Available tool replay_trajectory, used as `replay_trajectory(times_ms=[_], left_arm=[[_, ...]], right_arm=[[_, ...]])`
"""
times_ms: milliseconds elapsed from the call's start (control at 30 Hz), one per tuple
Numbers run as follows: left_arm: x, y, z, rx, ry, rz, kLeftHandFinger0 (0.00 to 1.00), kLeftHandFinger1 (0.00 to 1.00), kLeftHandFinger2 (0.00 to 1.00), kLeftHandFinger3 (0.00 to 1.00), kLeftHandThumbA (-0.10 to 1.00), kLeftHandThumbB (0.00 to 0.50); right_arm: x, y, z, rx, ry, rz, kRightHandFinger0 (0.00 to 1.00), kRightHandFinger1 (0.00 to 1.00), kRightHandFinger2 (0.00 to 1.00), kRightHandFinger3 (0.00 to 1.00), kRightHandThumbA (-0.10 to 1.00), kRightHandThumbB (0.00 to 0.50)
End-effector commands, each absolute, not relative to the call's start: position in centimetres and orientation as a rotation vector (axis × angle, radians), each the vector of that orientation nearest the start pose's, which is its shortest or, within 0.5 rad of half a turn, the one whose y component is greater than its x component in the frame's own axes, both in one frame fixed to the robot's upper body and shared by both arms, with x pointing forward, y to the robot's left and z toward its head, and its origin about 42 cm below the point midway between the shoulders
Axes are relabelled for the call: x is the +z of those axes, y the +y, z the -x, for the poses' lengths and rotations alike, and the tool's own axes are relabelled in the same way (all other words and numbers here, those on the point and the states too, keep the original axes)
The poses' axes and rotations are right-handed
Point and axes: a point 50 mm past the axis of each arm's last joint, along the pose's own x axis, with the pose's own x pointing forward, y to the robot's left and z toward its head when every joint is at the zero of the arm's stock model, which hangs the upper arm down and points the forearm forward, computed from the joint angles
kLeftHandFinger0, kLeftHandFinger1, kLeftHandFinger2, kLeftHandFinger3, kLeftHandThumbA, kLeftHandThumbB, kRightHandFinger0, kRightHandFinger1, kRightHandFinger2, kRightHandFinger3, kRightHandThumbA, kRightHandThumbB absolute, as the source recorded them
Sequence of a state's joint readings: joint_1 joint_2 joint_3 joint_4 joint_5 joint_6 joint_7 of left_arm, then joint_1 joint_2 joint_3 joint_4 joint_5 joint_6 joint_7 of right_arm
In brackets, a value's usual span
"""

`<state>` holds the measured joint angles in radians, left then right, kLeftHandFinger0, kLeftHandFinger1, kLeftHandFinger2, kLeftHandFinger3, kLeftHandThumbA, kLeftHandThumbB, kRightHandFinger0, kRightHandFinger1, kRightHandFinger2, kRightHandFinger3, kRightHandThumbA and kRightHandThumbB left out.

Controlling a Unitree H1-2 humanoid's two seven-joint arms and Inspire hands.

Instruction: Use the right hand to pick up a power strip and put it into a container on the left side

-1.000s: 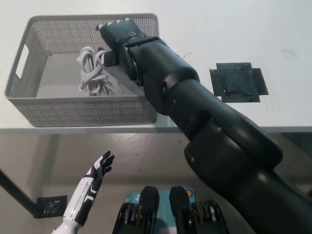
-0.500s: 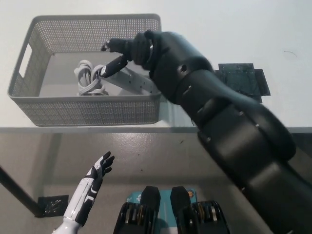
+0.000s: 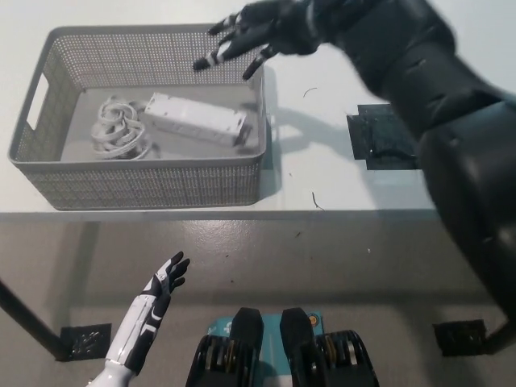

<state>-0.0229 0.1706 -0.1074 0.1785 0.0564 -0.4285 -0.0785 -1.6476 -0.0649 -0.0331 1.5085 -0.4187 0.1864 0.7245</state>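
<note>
A white power strip (image 3: pixel 196 118) lies flat inside the grey mesh basket (image 3: pixel 137 181) on the left of the white table, with its coiled white cord (image 3: pixel 115 135) beside it. My black right hand (image 3: pixel 251 34) hovers above the basket's far right corner, fingers spread and holding nothing. The black arm runs from there down the right side of the picture. My white left hand (image 3: pixel 161 288) rests low at the lower left, below the table edge, fingers apart and empty.
A dark square patch (image 3: pixel 393 138) lies on the white table (image 3: pixel 339 185) right of the basket. The table's front edge crosses the picture below the basket. On the floor are dark pads at the lower left (image 3: pixel 85 341) and lower right (image 3: pixel 461 337).
The right hand has let go of the power strip, which now lies in the basket. The hand lifted up and back to the right, fingers opening. The left hand has stayed put.
</note>
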Motion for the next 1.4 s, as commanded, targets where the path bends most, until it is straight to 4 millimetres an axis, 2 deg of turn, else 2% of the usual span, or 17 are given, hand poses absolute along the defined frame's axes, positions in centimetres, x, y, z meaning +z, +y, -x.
replay_trajectory(times_ms=[0,33,67,133,267,400,533,567,667,767,967,1100,1133,1167,1267,1333,1367], left_arm=[[9.8,23.4,-29.3,-0.262,-0.350,-0.281,1.00,1.00,1.00,1.00,1.00,0.152],[9.8,23.4,-29.3,-0.263,-0.349,-0.281,1.00,1.00,1.00,1.00,1.00,0.152],[9.8,23.2,-29.3,-0.264,-0.349,-0.281,1.00,1.00,1.00,1.00,1.00,0.139],[9.7,23.2,-29.2,-0.267,-0.347,-0.289,1.00,1.00,1.00,1.00,1.00,0.135],[9.7,23.5,-29.2,-0.259,-0.346,-0.297,1.00,1.00,1.00,1.00,1.00,0.136],[9.6,23.4,-29.2,-0.258,-0.340,-0.270,1.00,1.00,1.00,1.00,1.00,0.164],[9.8,23.4,-29.5,-0.256,-0.345,-0.239,1.00,1.00,1.00,1.00,1.00,0.205],[9.8,23.4,-29.5,-0.251,-0.347,-0.230,1.00,1.00,1.00,1.00,1.00,0.210],[9.8,23.4,-29.5,-0.239,-0.346,-0.207,1.00,1.00,1.00,1.00,1.00,0.200],[9.9,23.5,-29.3,-0.236,-0.340,-0.200,1.00,1.00,1.00,1.00,1.00,0.205],[9.4,23.5,-28.8,-0.228,-0.331,-0.178,1.00,1.00,1.00,1.00,1.00,0.197],[9.2,23.5,-28.5,-0.227,-0.324,-0.180,1.00,1.00,1.00,1.00,1.00,0.185],[9.1,23.5,-28.5,-0.227,-0.323,-0.182,1.00,1.00,1.00,1.00,1.00,0.184],[9.1,23.6,-28.5,-0.225,-0.322,-0.190,1.00,1.00,1.00,1.00,1.00,0.179],[9.0,23.7,-28.5,-0.229,-0.316,-0.193,1.00,1.00,1.00,1.00,1.00,0.174],[8.9,23.6,-28.5,-0.231,-0.314,-0.196,1.00,1.00,1.00,1.00,1.00,0.174],[8.8,23.6,-28.5,-0.232,-0.311,-0.195,1.00,1.00,1.00,1.00,1.00,0.170]], right_arm=[[88.2,-20.1,-35.3,1.259,-0.754,0.309,0.92,1.00,1.00,1.00,1.00,0.425],[88.2,-20.4,-35.3,1.260,-0.762,0.302,0.94,1.00,1.00,1.00,1.00,0.420],[88.2,-22.0,-35.0,1.207,-0.824,0.262,1.00,1.00,1.00,1.00,1.00,0.432],[87.5,-24.8,-34.3,1.097,-0.944,0.241,1.00,1.00,1.00,1.00,1.00,0.415],[84.8,-27.7,-32.7,0.952,-1.120,0.238,1.00,1.00,1.00,1.00,1.00,0.286],[78.4,-30.6,-29.9,0.667,-1.322,0.218,1.00,1.00,1.00,1.00,1.00,0.332],[71.7,-32.5,-26.9,0.427,-1.404,0.344,1.00,1.00,1.00,1.00,1.00,0.302],[70.3,-32.6,-26.3,0.398,-1.413,0.377,0.99,1.00,1.00,1.00,0.99,0.317],[64.9,-32.5,-23.6,0.349,-1.457,0.474,1.00,1.00,1.00,1.00,1.00,0.258],[60.9,-31.7,-20.9,0.330,-1.514,0.518,1.00,1.00,1.00,1.00,1.00,0.288],[58.4,-30.5,-17.5,0.264,-1.693,0.491,1.00,1.00,1.00,1.00,1.00,0.382],[57.5,-30.0,-15.8,0.241,-1.803,0.417,1.00,1.00,1.00,1.00,0.65,0.326],[57.5,-29.9,-15.6,0.225,-1.818,0.405,1.00,1.00,1.00,1.00,0.62,0.320],[58.0,-29.7,-15.1,0.208,-1.850,0.424,1.00,1.00,1.00,1.00,0.60,0.242],[58.9,-30.0,-14.2,0.208,-1.896,0.396,1.00,1.00,1.00,1.00,0.56,0.253],[59.2,-30.0,-13.9,0.181,-1.932,0.364,1.00,1.00,1.00,1.00,0.63,0.254],[59.3,-29.9,-13.8,0.159,-1.957,0.360,1.00,1.00,1.00,1.00,0.81,0.233]])
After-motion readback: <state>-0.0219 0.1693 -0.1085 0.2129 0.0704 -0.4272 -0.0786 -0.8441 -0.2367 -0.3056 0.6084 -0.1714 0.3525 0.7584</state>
